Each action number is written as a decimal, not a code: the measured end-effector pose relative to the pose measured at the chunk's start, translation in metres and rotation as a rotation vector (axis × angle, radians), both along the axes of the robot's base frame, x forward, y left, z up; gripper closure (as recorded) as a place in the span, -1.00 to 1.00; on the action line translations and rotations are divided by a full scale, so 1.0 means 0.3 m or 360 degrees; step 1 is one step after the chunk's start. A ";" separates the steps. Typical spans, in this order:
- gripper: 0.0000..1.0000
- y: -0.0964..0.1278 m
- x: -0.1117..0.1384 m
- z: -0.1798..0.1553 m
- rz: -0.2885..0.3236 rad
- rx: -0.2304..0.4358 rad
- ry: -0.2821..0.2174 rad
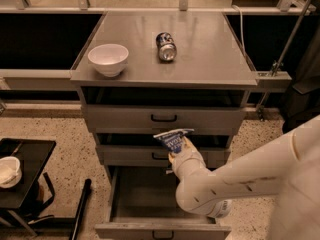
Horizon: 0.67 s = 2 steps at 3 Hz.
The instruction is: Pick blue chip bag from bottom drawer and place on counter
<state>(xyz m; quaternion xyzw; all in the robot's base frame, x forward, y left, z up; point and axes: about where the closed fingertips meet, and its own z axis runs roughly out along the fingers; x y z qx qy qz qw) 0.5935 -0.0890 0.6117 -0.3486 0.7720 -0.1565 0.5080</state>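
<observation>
gripper point(178, 150) over bottom drawer point(142, 196), clasping chip bag point(173, 138)

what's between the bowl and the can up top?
Only bare counter between bowl and can, camera view. Gripper holds the blue chip bag above the open bottom drawer.

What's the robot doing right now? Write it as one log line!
gripper: before middle drawer, shut on blue chip bag | bag: above open bottom drawer, not yet on counter | counter: white bowl, can
</observation>
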 end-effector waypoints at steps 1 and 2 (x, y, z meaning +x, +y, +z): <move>1.00 0.115 -0.024 0.265 0.0048 -0.0140 -0.0237; 1.00 0.078 -0.033 0.393 -0.0032 -0.0152 -0.0316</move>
